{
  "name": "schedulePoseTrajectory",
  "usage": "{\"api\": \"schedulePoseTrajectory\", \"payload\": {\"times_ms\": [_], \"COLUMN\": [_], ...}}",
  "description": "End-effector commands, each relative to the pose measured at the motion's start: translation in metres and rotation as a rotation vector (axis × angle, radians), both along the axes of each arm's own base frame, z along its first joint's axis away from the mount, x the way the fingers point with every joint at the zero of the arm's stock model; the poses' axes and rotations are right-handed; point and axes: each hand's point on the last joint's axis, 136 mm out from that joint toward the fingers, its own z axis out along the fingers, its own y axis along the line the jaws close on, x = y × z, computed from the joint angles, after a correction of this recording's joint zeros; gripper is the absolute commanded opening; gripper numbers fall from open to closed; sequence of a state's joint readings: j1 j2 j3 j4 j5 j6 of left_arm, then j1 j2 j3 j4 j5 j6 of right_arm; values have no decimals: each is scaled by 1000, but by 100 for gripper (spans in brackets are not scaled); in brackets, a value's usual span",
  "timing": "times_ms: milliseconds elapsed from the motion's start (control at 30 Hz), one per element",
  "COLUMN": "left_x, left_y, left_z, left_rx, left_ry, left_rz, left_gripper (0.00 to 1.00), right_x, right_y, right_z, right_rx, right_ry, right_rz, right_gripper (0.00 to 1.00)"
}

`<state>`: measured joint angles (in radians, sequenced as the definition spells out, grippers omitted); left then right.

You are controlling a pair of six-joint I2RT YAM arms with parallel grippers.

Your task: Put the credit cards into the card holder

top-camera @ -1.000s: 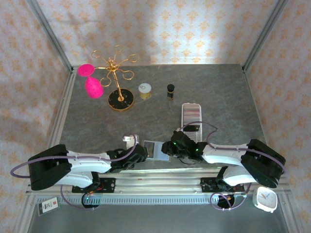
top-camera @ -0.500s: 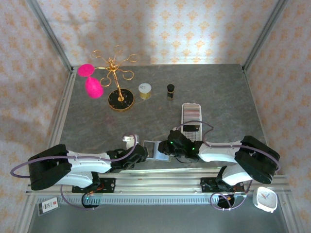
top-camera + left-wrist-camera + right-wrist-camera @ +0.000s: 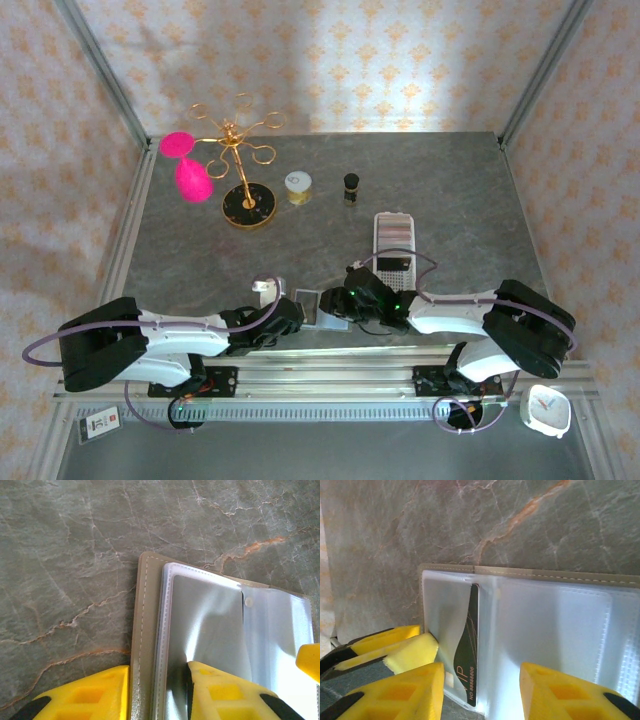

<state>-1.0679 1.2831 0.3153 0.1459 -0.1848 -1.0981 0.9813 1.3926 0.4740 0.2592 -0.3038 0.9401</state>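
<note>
The card holder (image 3: 308, 304) lies open near the table's front edge, a grey-green cover (image 3: 145, 630) with clear sleeves (image 3: 210, 615) inside. My left gripper (image 3: 159, 672) is shut on its left flap, with one finger outside the cover edge and the other pressing on the sleeves. A dark credit card (image 3: 469, 660) with gold "VIP" lettering sits partly inside a sleeve of the card holder (image 3: 555, 625). My right gripper (image 3: 480, 680) stands open astride that card and sleeve, its fingers clear of both. From above, the right gripper (image 3: 345, 300) covers the holder's right side and the left gripper (image 3: 293, 316) meets it.
A long white perforated tray (image 3: 393, 245) lies just behind the right gripper. At the back stand a gold wire stand (image 3: 245, 195) with pink pieces (image 3: 190, 175), a small jar (image 3: 298, 186) and a dark bottle (image 3: 351, 186). Metal frame rails edge the table.
My right gripper has shifted a little left over the card holder and its jaws have widened slightly. The left arm has stayed in place, holding the flap.
</note>
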Motion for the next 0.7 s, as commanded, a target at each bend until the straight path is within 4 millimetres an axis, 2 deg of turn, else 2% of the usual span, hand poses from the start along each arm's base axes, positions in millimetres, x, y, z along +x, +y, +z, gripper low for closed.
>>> {"api": "schedulePoseTrajectory", "payload": {"times_ms": [0,100,233,667], "left_x": [-37,-37,-37,-38], "left_y": [4,4,3,4], "left_z": [-36,-37,-37,-38], "left_rx": [52,52,53,55], "left_ry": [186,187,188,189], "left_rz": [-82,-81,-82,-81], "left_gripper": [31,31,31,30], "right_x": [3,6,9,0], "right_y": [7,5,-9,-38], "right_z": [7,7,5,-7], "right_rx": [31,11,-81,-173], "right_ry": [-11,-21,-50,-46], "right_rz": [-11,-22,-49,-75], "right_gripper": [44,44,44,45]}}
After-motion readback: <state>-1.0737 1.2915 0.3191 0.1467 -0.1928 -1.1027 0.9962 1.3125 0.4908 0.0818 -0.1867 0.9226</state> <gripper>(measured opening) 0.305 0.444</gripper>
